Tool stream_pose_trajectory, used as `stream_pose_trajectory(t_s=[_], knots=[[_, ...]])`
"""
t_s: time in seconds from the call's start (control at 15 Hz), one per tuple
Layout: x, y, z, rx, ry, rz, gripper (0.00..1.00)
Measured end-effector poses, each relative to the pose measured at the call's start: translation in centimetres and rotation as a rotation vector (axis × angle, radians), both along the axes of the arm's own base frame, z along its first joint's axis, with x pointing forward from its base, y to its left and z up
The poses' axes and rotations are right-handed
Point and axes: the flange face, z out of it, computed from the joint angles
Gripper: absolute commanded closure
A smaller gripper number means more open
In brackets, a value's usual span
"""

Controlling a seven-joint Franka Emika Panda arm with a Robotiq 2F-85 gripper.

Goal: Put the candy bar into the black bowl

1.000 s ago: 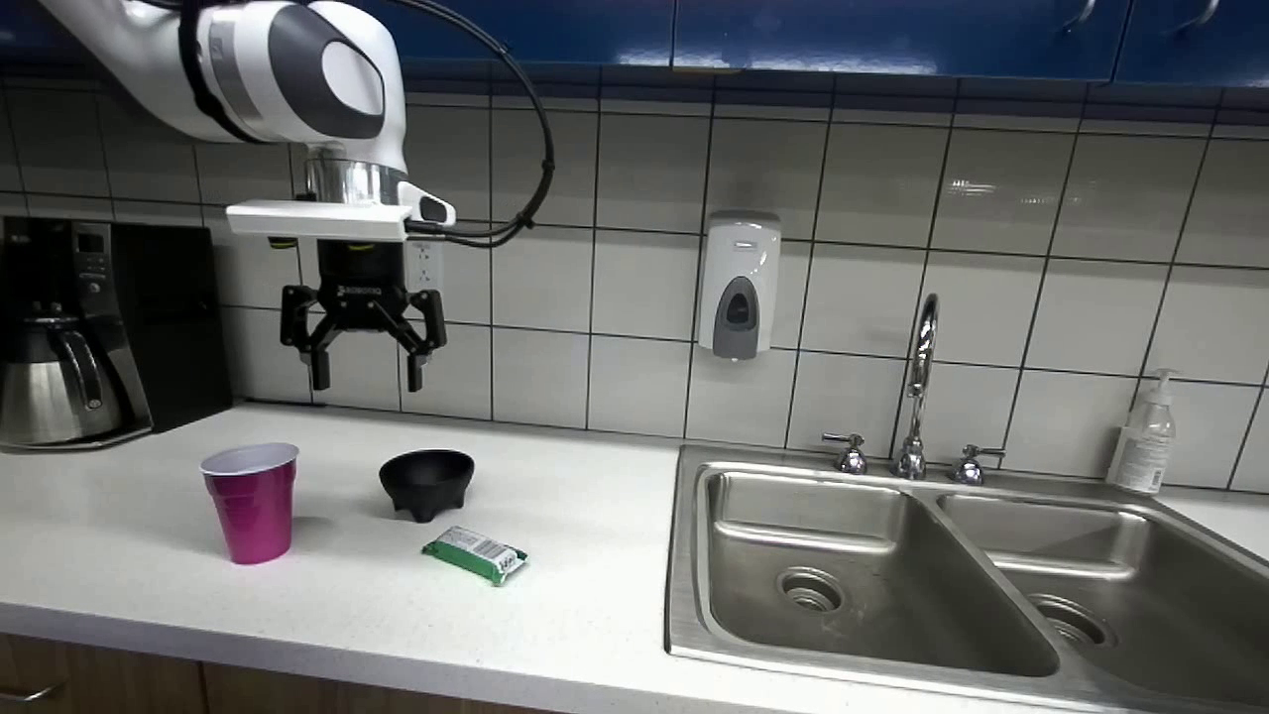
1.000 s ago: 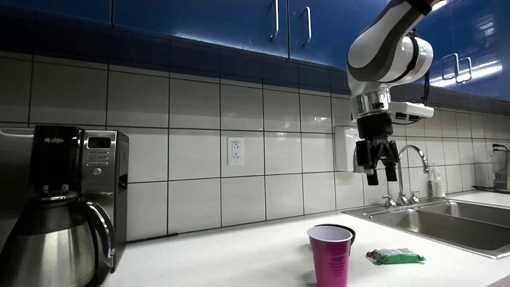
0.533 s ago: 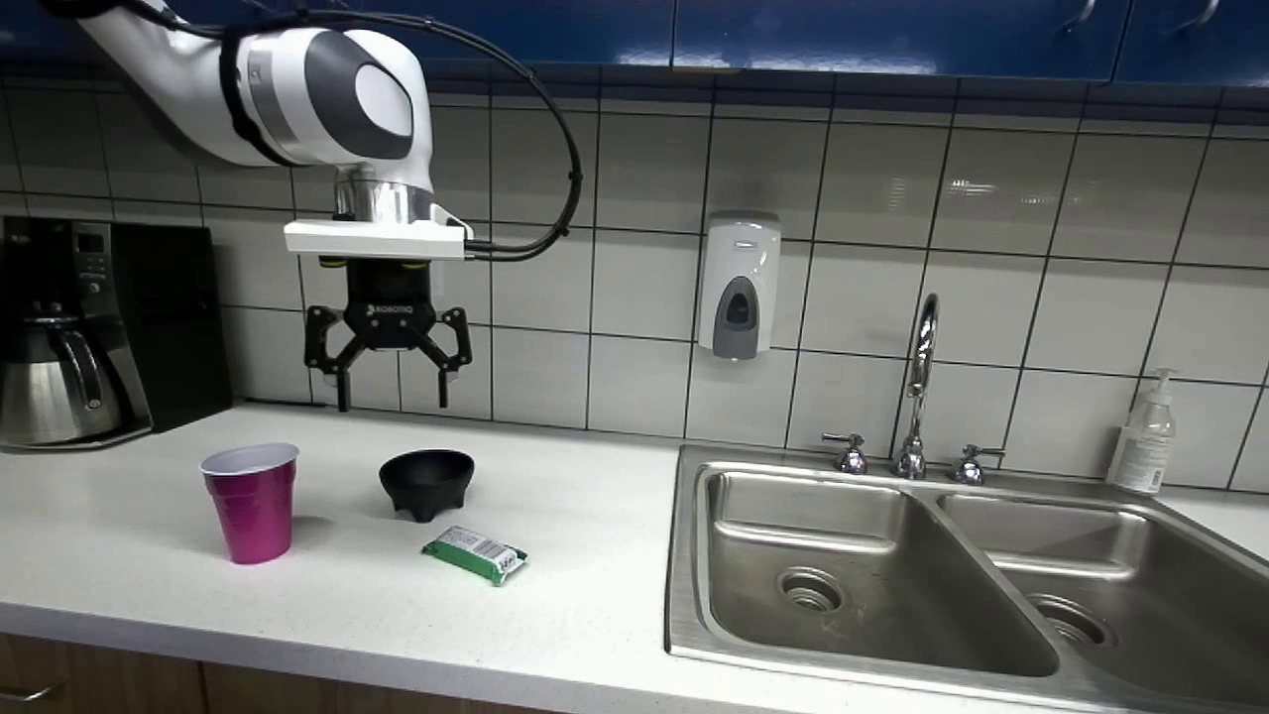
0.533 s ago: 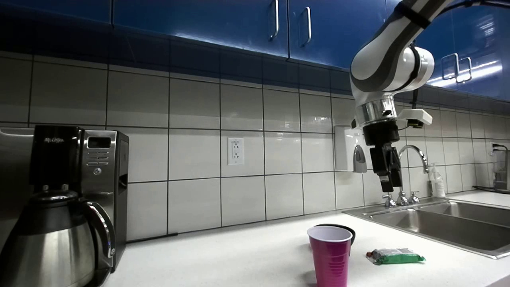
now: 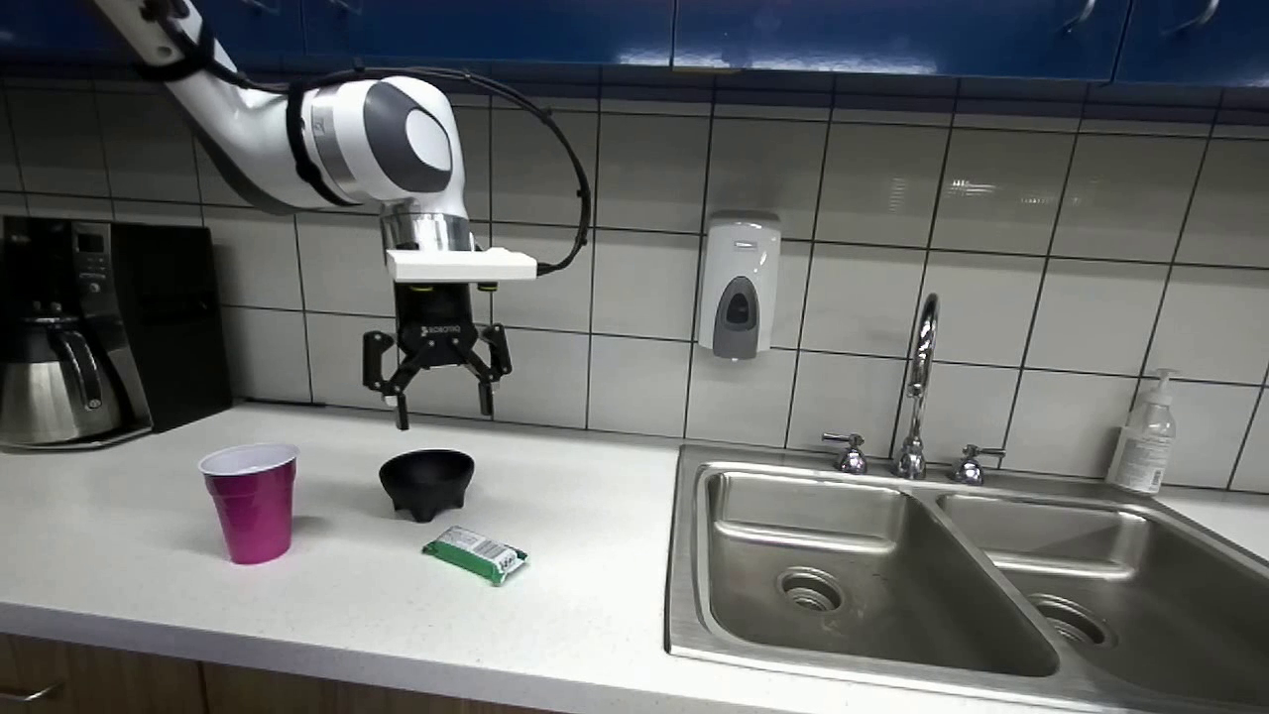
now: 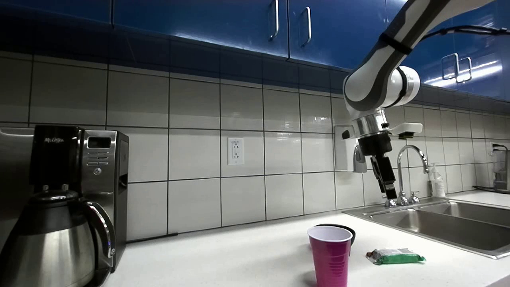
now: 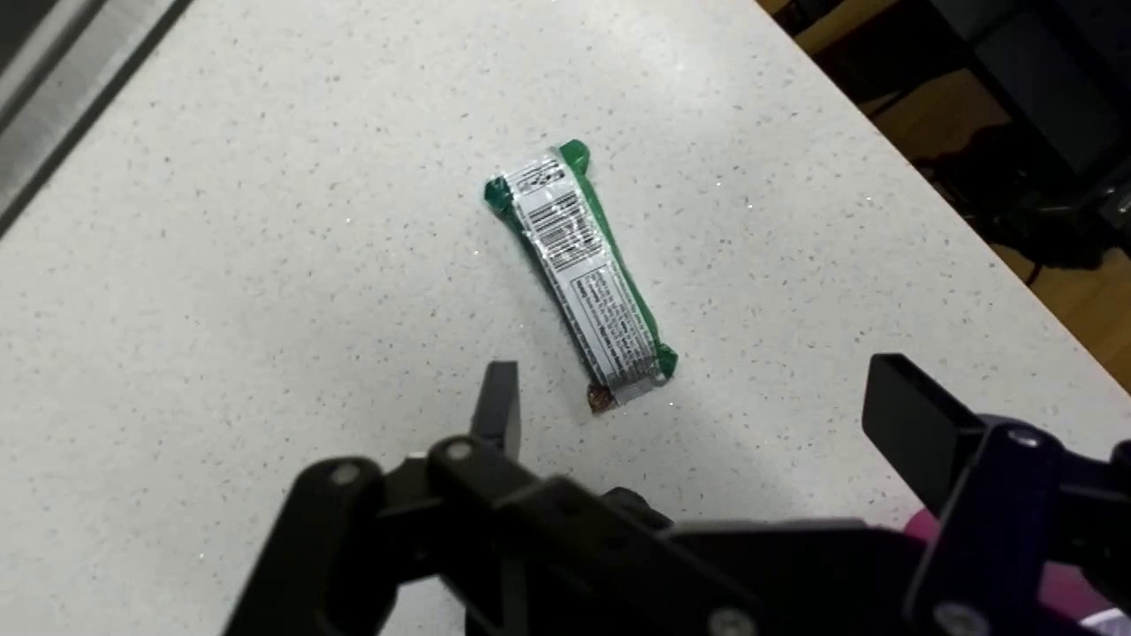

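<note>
The candy bar [image 5: 476, 554], green with a white label, lies flat on the counter in front of the black bowl [image 5: 426, 483]. The bar also shows in an exterior view [image 6: 396, 256] and in the middle of the wrist view [image 7: 583, 274]. In an exterior view the bowl [image 6: 352, 232] is mostly hidden behind the magenta cup. My gripper [image 5: 444, 418] is open and empty, well above the counter; it also shows in an exterior view [image 6: 391, 196]. In the wrist view the bar lies ahead of the open fingers [image 7: 694, 375], apart from them.
A magenta plastic cup [image 5: 253, 511] stands left of the bowl; it shows in an exterior view [image 6: 331, 259] and partly behind a finger in the wrist view [image 7: 1065, 587]. A metal sink [image 5: 684, 555] is to the right. A coffee maker [image 5: 169, 317] stands at the left by the wall.
My gripper has moved right and somewhat lower, and has turned and tilted. Its fingers stay open. The bar, bowl and cup have not moved.
</note>
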Motion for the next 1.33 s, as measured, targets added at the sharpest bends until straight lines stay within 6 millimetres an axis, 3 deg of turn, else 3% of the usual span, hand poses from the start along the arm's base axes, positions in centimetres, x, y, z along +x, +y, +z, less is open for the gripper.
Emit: stream_pose_trajectory(t_s=[0.47, 0.87, 1.33], knots=[[3.0, -2.3, -4.5, 0.011, 0.01, 0.137, 0.0], [3.3, -3.2, -6.7, 0.014, 0.018, 0.139, 0.0], [2.6, -2.5, -8.3, 0.021, 0.036, 0.154, 0.0]])
